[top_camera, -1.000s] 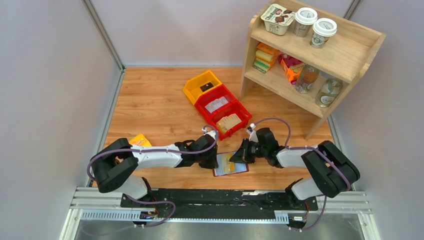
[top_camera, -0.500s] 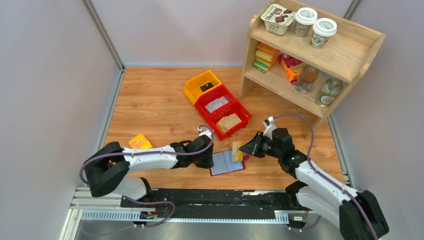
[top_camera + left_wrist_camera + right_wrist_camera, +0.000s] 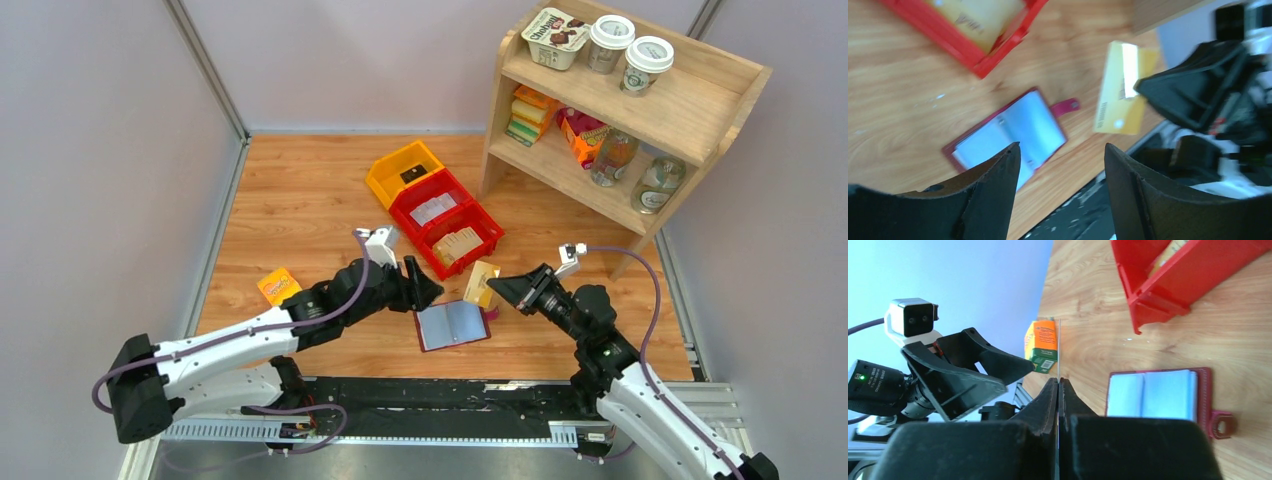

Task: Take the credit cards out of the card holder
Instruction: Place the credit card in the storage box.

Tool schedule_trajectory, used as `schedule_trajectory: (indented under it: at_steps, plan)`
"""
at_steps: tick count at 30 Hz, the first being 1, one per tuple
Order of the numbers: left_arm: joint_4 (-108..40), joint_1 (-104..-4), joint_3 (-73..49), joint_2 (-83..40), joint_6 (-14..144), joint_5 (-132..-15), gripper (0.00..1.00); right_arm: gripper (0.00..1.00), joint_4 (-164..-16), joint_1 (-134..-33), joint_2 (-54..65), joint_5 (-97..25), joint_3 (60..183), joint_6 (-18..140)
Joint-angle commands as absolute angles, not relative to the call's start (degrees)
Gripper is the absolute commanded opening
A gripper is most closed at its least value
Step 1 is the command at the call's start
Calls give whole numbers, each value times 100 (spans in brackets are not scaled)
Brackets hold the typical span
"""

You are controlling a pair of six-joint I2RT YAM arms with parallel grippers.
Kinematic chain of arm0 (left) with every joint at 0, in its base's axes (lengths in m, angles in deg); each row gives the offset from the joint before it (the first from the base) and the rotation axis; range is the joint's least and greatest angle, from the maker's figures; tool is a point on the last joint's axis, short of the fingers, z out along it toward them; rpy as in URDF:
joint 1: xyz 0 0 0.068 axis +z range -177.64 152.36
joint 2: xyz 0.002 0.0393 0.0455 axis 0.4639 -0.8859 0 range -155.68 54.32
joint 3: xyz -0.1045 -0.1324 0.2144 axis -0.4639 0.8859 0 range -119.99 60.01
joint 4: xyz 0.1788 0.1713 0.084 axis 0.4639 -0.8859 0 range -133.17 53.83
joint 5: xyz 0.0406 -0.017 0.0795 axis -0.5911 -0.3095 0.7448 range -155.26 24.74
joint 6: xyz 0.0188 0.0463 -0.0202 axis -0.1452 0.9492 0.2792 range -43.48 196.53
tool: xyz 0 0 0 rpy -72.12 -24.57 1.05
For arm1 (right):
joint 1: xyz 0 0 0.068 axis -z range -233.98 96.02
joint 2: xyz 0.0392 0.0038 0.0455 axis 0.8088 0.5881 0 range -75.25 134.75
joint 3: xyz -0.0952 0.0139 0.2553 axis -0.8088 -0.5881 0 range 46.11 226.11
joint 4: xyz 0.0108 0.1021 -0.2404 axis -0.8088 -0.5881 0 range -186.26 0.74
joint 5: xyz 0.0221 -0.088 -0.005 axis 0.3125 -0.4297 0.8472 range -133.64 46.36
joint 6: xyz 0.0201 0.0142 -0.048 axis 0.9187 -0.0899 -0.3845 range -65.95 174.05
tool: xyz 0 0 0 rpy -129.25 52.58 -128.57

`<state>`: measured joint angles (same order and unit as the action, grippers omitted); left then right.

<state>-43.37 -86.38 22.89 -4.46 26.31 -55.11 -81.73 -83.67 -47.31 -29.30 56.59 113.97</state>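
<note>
At the far left of the tabletop (image 3: pixel 300 200) lies a small orange box (image 3: pixel 279 285), well apart from everything else. To its right the left pincer (image 3: pixel 425 290) hangs above the wood with its fingers spread and nothing between them. Its own wrist view shows the two dark fingers (image 3: pixel 993 200) wide apart, with the card holder (image 3: pixel 1013 132) seen through the gap below.

The card holder (image 3: pixel 453 325) lies open and flat near the front edge, between the two arms. Its pale blue pockets face up and its maroon snap tab sticks out on the right side.

Just right of it and lifted clear of the tabletop, the right pincer (image 3: pixel 505 290) is clamped on a yellowish credit card (image 3: pixel 482 285), held upright by one edge. In the left wrist view the card (image 3: pixel 1120 90) looks doubled, so it may be two cards pressed together. The right wrist view shows it only edge-on as a thin line (image 3: pixel 1059 355).

Behind the card holder sit the red bins (image 3: pixel 445 225), and a wooden shelf (image 3: pixel 620 110) stands at the far right.
</note>
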Motion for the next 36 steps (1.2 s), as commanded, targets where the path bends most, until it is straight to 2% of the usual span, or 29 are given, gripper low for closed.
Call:
schedule_trajectory:
  at_steps: [1, 7, 20, 23, 24, 25, 26, 27, 30, 36]
  plan:
    - [-2425, -8617, 2731, 53, 2160, -5629, 71, 0, -7336, -8658, -4879, -3450, 5578, 11882]
    - [-1228, -8714, 2907, -315, 1922, -5946, 73, 0, -6853, -9176, -4835, -3924, 5595, 11953]
    - [-146, -8863, 3065, -1054, 1404, -6042, 69, 0, -6184, -9484, -4651, -4136, 5516, 12164]
    - [197, -8863, 3179, -1186, 1272, -6034, 59, 0, -6105, -9528, -4616, -4162, 5507, 12164]
    - [320, -8863, 3206, -1230, 1254, -6042, 48, 0, -6105, -9554, -4607, -4162, 5516, 12155]
    - [356, -8863, 3215, -1230, 1254, -6034, 42, 0, -6096, -9555, -4590, -4162, 5507, 12146]
    - [417, -8863, 3241, -1239, 1263, -6034, 30, 0, -6079, -9563, -4572, -4162, 5507, 12129]
    - [444, -8863, 3259, -1230, 1280, -6042, 26, 1, -6070, -9572, -4572, -4154, 5481, 12111]
    - [470, -8863, 3372, -1090, 1394, -5999, 1, 8, -6070, -9572, -4528, -4040, 5472, 11988]
    - [-714, -8784, 3321, -344, 2070, -6235, 0, 40, -7376, -9564, -4826, -3916, 6024, 10857]
